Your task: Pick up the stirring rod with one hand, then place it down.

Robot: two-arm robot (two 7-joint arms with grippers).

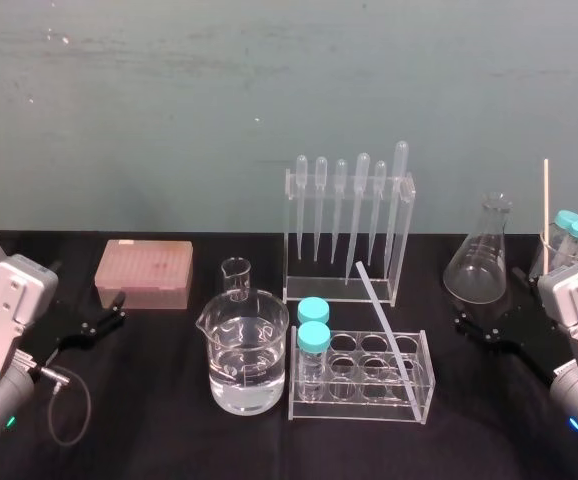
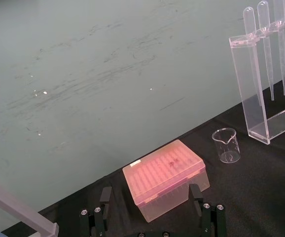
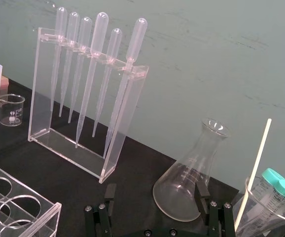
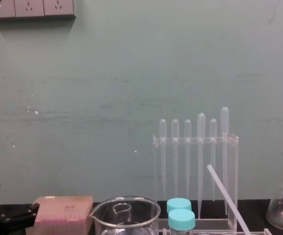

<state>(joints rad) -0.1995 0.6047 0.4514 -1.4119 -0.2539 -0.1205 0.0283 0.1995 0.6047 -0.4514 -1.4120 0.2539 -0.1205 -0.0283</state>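
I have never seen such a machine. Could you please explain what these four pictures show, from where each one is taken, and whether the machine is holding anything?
This is a robot with two arms; each ends in a black gripper. One picture looks down from its head, one forward from its chest, two from its wrists. The left gripper and right gripper sit low at the sides, both open, holding nothing. On the black table stand a pink box, a beaker of clear liquid, a pipette stand, a flask and a test-tube rack. The stirring rod leans in that rack, untouched.
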